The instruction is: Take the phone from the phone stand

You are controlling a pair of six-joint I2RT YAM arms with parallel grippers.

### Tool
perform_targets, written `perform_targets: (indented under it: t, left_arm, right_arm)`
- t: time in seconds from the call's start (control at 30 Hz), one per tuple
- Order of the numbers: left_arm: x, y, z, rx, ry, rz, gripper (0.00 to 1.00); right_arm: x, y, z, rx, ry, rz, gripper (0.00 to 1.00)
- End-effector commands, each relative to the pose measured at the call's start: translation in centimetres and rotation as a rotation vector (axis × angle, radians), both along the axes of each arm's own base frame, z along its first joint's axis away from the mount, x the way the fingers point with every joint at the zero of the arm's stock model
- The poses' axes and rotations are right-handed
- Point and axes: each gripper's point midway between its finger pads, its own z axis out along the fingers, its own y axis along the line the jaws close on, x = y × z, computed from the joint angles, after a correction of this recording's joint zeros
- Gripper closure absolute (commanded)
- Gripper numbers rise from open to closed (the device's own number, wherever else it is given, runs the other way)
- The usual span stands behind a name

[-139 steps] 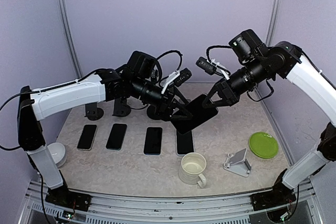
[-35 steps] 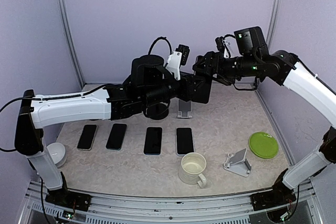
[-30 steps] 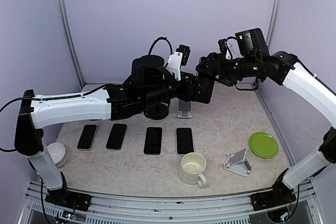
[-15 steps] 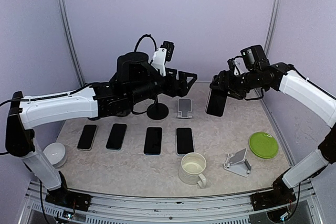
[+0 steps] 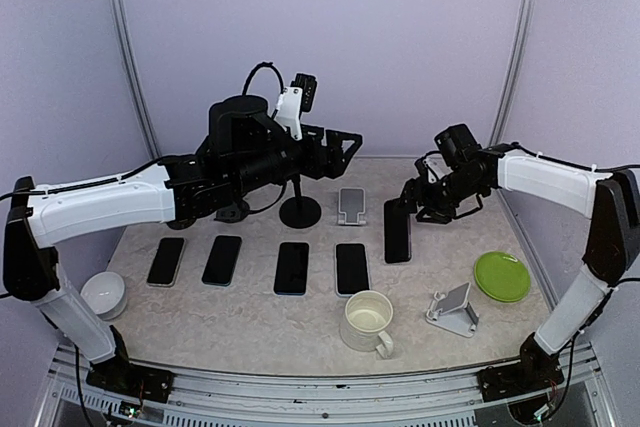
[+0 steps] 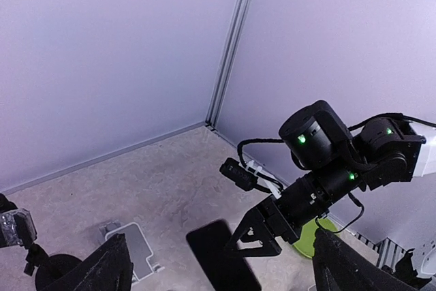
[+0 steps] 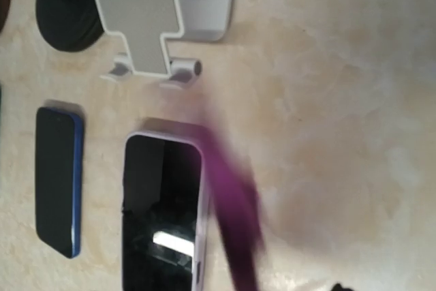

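**Right gripper [image 5: 413, 205] letting go of the phone [image 5: 397, 231]**

Right arm is reaching low and forward; the phone is loose, tipping down onto the table by the open jaws, just right of the phone stand [image 5: 350, 204]. Left gripper [image 5: 345, 143] is hovering high, fingers spread

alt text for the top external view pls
The right gripper has just released a dark phone, now dropping beside a row of four phones lying flat on the table; the left gripper hangs open above an empty white stand.

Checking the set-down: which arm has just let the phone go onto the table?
Right: the right gripper is open and has just let go of the phone low near the table; the left gripper is open, empty, raised.
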Motion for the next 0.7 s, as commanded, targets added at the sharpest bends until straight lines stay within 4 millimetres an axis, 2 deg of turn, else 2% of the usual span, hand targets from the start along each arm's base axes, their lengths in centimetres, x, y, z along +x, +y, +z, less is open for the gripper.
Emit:
perform_targets:
  t: [0.0,0.17,0.3,0.47,0.67]
  left_arm:
    - [0.0,1.4,1.1,-0.015,-0.020,0.001,0.11]
    - [0.4,2.5,1.1,-0.026,-0.019,0.018,0.11]
    - [0.4,2.9,1.0,-0.021,-0.023,0.022,0.11]
    - [0.9,3.1,-0.1,-0.006,-0.006,0.039,0.11]
    - [1.4,3.6,-0.1,-0.006,-0.006,0.069,0.11]
  right_arm:
    - [0.6,0.8,-1.9,0.010,0.015,0.060,0.67]
    - [0.5,-0.2,-5.4,-0.102,0.098,0.086,0.66]
    - [1.8,0.2,-4.6,-0.102,0.059,0.085,0.53]
    - [3.4,1.1,-5.0,-0.104,0.078,0.014,0.34]
    - [4.2,1.9,-7.0,-0.198,0.085,-0.034,0.28]
